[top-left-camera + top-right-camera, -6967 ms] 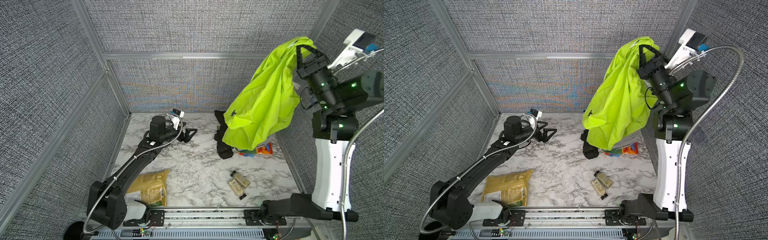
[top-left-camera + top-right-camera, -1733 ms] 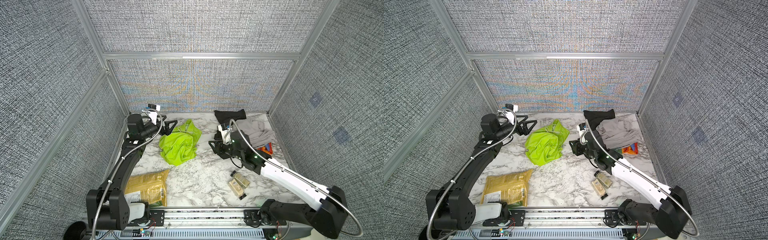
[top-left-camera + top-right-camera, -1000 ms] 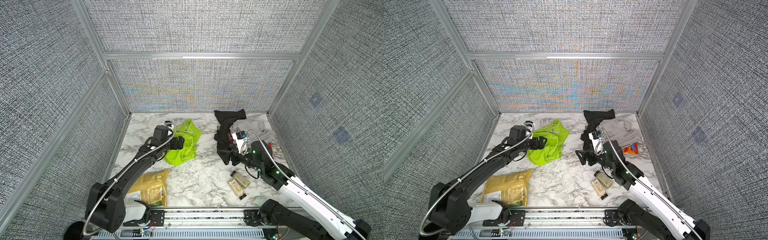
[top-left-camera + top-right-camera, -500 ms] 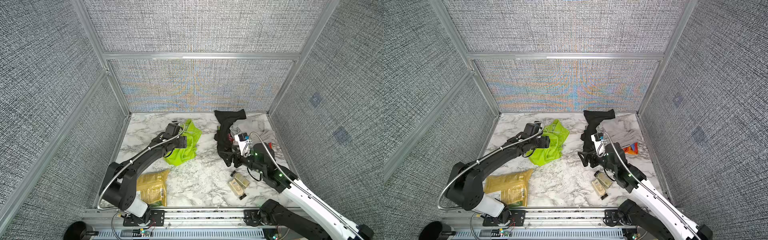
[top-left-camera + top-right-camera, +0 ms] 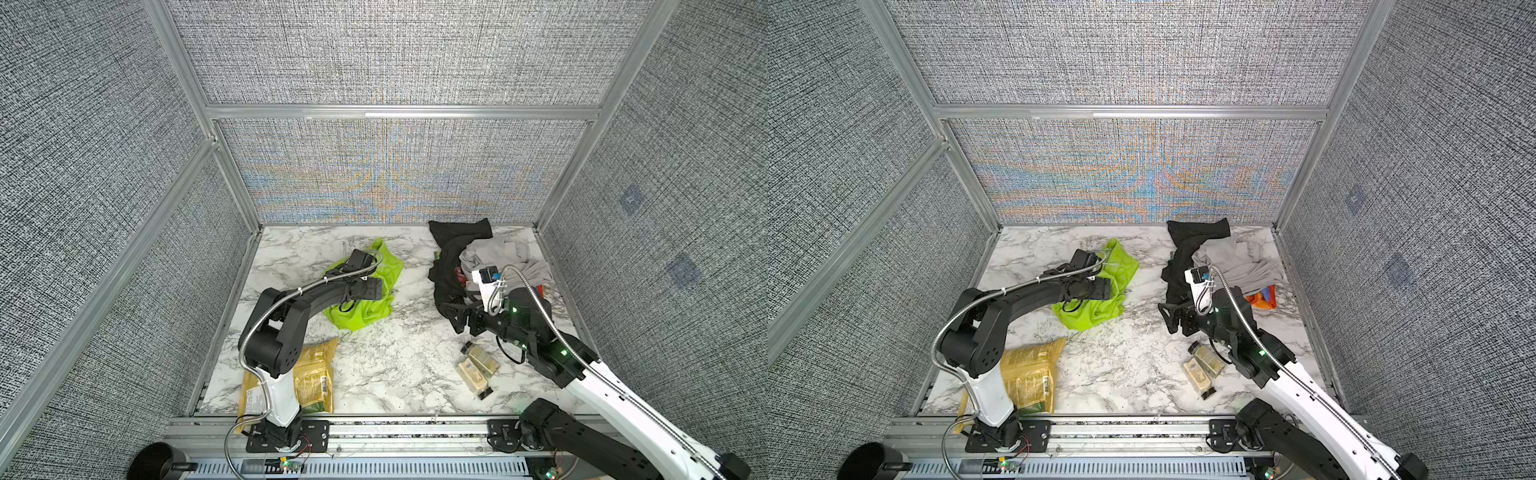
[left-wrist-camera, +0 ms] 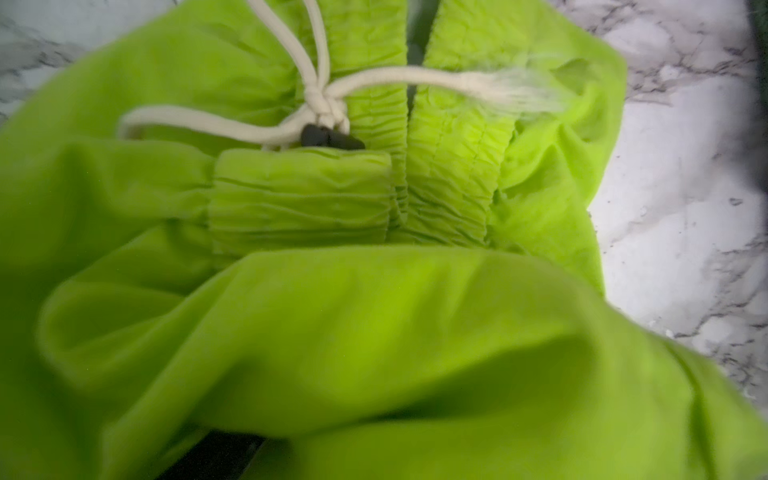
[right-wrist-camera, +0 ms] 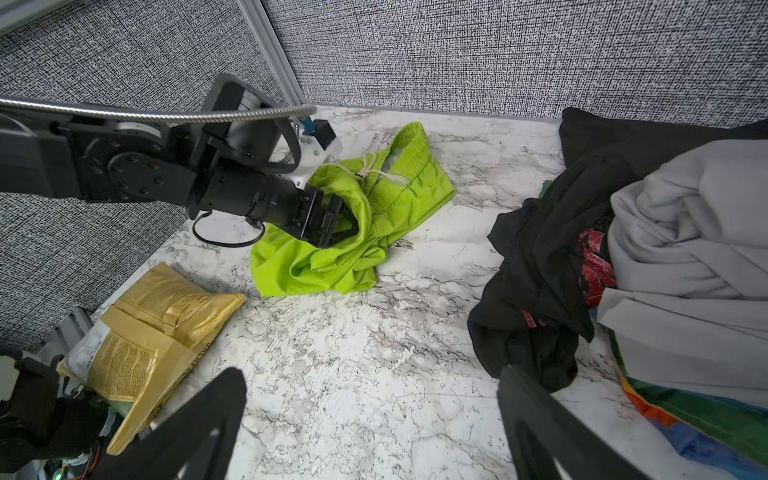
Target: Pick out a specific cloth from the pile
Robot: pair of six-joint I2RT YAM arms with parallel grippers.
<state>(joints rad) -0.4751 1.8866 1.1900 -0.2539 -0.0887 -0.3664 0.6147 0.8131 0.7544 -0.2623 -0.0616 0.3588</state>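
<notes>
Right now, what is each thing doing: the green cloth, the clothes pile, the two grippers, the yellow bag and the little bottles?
pile: heaped in the back right corner of the table.
cloth: crumpled on the table, apart from the pile.
drawstring: knotted.
left gripper: buried in the cloth's folds; open.
right gripper: open, holding nothing.
yellow bag: lying flat, crinkled.
little bottles: lying down, side by side.

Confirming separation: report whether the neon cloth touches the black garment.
Apart: in both top views, bare marble table lies between the neon cloth and the black garment.
</notes>
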